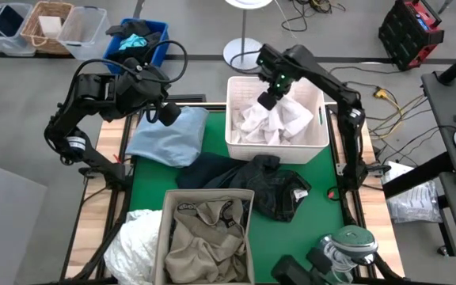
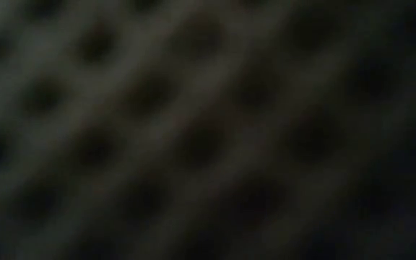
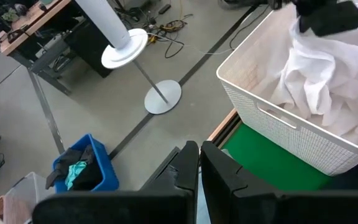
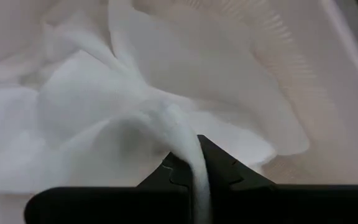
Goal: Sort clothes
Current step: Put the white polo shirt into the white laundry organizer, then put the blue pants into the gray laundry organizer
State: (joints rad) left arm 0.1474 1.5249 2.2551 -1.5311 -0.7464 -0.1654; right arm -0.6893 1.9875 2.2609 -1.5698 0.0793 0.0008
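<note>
Overhead view and both wrist views share the white basket; low view blocked.

Around my table lies a grey concrete floor crossed by dark seams, with a white lamp stand's round base just beyond the far edge and loose cables trailing off to one side. A small blue bin, a wicker basket and clear tubs sit on the floor at the far corner, and a red and black tool case stands opposite.
</note>
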